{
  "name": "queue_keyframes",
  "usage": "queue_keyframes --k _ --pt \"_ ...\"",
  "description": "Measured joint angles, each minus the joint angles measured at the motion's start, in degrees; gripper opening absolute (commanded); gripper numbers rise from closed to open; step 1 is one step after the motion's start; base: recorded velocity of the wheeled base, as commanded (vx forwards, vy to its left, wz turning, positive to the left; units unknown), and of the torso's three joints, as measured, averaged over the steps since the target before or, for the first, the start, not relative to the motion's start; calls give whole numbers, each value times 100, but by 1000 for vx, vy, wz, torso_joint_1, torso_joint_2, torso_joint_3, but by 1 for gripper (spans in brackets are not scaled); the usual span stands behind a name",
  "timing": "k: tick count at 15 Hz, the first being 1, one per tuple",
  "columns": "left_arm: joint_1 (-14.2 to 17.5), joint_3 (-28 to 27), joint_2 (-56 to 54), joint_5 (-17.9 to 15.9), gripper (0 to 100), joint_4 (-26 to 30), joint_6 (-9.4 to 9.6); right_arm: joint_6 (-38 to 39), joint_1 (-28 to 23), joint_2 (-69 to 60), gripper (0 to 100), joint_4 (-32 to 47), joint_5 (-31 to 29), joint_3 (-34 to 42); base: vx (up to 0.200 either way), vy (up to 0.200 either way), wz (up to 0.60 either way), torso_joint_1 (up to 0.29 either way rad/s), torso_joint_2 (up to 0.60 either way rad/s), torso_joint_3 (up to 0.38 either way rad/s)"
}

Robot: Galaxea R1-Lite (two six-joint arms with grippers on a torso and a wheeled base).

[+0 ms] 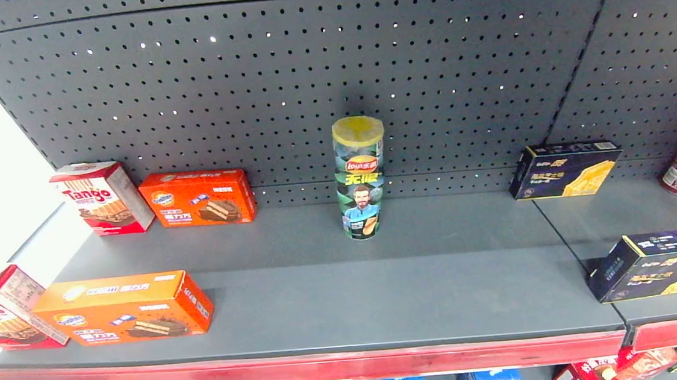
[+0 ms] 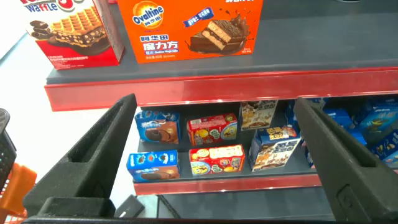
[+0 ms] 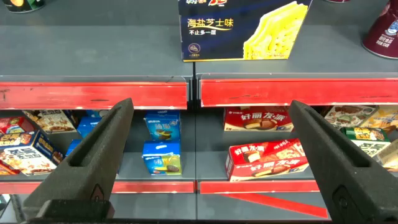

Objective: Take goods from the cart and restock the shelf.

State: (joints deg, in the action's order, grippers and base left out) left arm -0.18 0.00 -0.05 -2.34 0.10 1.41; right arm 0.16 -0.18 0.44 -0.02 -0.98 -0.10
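Your left gripper (image 2: 214, 102), jaws wide apart and empty, faced the red front edge of the shelf (image 1: 383, 295), with the orange box (image 2: 189, 28) ahead of it. Your right gripper (image 3: 211, 104), likewise spread and empty, faced the dark blue box (image 3: 242, 28). The chip can (image 1: 361, 176) stood upright farther back, between both.

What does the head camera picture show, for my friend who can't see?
A tall chip can with a yellow lid stands upright in the middle of a grey shelf. To its left sit orange boxes and red-and-white boxes; to its right, dark boxes.
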Motion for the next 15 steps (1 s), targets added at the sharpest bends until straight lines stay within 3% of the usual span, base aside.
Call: queue_keyframes --k 11,15 --pt "0 -10 0 -4 100 11 -9 11 2 0 100 -2 -9 0 0 0 0 0 0 0" --pt "2 -5 0 -4 100 9 -9 6 2 0 100 2 -17 0 0 0 600 -1 -2 4"
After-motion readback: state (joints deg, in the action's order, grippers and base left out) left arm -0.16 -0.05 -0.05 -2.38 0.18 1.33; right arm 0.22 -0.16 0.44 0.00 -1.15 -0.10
